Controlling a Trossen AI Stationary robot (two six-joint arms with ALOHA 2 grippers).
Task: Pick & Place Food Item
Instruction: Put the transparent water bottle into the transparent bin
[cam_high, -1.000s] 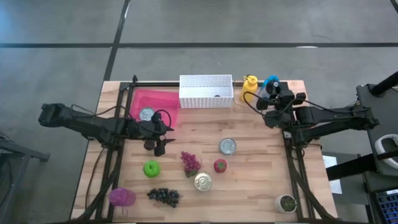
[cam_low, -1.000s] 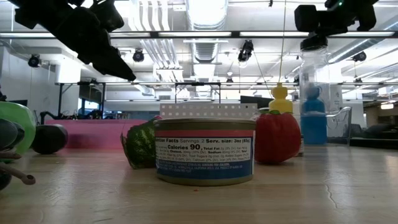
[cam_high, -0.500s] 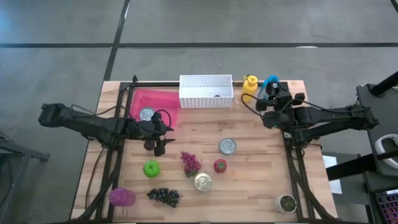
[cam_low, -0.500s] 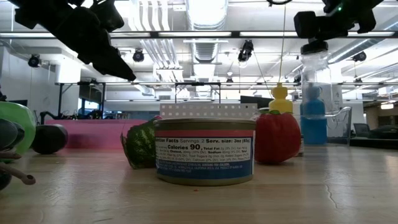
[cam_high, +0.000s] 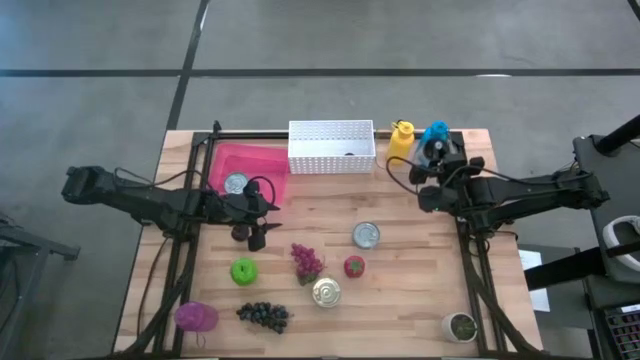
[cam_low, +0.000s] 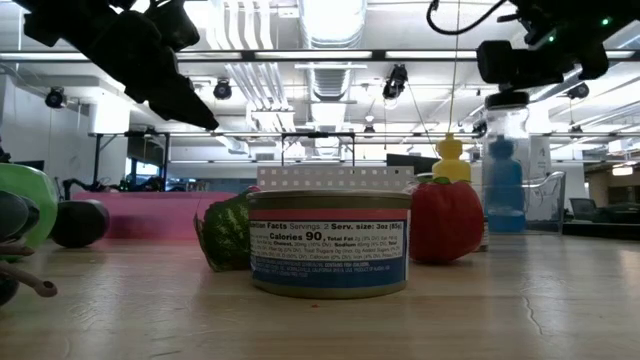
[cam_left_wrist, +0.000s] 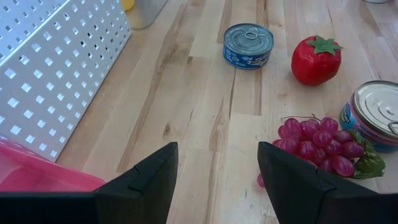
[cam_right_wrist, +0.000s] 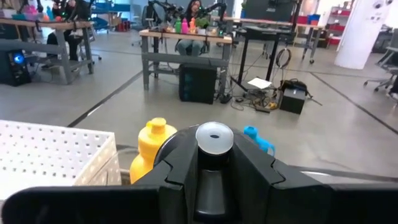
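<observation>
Right gripper (cam_right_wrist: 214, 163) nearer now — clear bottle (cam_low: 505, 160) half-hidden between jaws.

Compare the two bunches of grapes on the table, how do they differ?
The red grapes are reddish purple with a green leaf, while the dark grapes look almost black. The red grapes lie mid-table, beside the can; the dark grapes lie nearer the front edge, next to the pink ball. Both lie loose on the wooden table, untouched by either gripper.

Clear bottle (cam_low: 505, 165), upright, by right hand (cam_right_wrist: 213, 163)
</observation>
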